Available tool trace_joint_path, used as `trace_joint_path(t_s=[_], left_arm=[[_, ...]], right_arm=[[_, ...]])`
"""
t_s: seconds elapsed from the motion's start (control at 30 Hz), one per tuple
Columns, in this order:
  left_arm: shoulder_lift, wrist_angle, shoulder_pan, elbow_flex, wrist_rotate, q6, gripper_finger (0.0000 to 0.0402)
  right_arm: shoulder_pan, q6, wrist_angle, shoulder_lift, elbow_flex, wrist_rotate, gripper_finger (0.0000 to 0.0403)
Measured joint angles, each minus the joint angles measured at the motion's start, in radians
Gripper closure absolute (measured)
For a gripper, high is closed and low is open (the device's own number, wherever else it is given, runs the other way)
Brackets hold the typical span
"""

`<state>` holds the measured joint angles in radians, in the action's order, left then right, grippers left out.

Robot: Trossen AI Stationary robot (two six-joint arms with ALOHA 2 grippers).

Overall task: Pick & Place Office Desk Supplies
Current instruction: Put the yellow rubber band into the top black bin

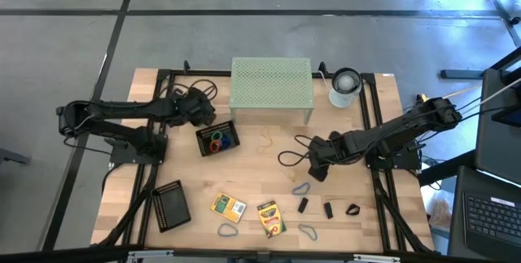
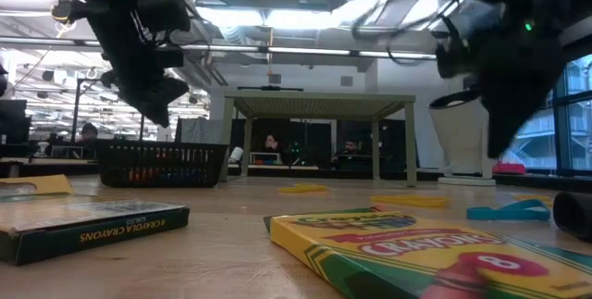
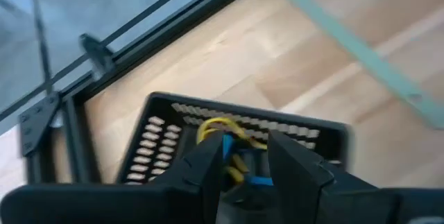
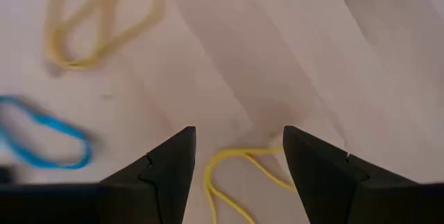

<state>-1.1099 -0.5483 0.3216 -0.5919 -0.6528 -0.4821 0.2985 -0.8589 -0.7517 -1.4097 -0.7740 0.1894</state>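
High view: the left pincer [image 1: 205,115] is above the back edge of a small black mesh tray [image 1: 217,138] that stands on the wooden worktop [image 1: 260,173], left of the pale green riser [image 1: 272,90]. In the tray lie several coloured rubber bands [image 1: 218,141], red, blue and yellow. In the left wrist view the two dark fingers [image 3: 208,161] stand a little apart, with a narrow gap between them, and they hold nothing; the yellow and blue bands [image 3: 232,148] show through the gap, down in the tray below.

The right pincer [image 1: 316,168] hangs low over the middle of the worktop, right of a thin yellow rubber band [image 1: 266,142]. In the right wrist view its fingers [image 4: 170,165] stand wide apart and empty. Between them on the wood lies another yellow band [image 4: 243,172], not touched by either finger as far as I can tell. A blue band [image 4: 41,141] and a further yellow loop [image 4: 104,26] lie farther off.

Near the front edge of the worktop lie two crayon boxes [image 1: 229,207], side by side but apart, with grey-blue bands [image 1: 227,230] beside them. To the right are three small black clips [image 1: 328,210]. A second black tray [image 1: 172,205] stands at the front left. A white cylinder [image 1: 345,86] stands beside the riser.
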Motion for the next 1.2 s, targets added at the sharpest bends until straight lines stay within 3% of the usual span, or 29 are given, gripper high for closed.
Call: trace_joint_path(t_s=[0.23, 0.53, 0.83, 0.97, 1.2], left_arm=[[0.000, 0.111, -0.097, 0.000, 0.004, -0.003, 0.0297], [0.000, 0.244, -0.217, 0.000, 0.026, -0.008, 0.0299], [0.000, 0.311, -0.335, 0.000, 0.023, -0.032, 0.0300], [0.000, 0.357, -0.373, 0.000, 0.019, -0.030, 0.0300], [0.000, 0.397, -0.433, 0.000, 0.017, -0.029, 0.0300]], right_arm=[[0.000, -0.219, 0.056, 0.000, 0.079, 0.001, 0.0182], [0.000, -0.359, 0.064, -0.003, 0.139, 0.024, 0.0182], [0.000, -0.384, 0.086, -0.002, 0.183, 0.034, 0.0182], [0.001, -0.318, 0.125, 0.001, 0.205, 0.061, 0.0183], [-0.001, -0.282, 0.140, 0.002, 0.218, 0.061, 0.0229]])
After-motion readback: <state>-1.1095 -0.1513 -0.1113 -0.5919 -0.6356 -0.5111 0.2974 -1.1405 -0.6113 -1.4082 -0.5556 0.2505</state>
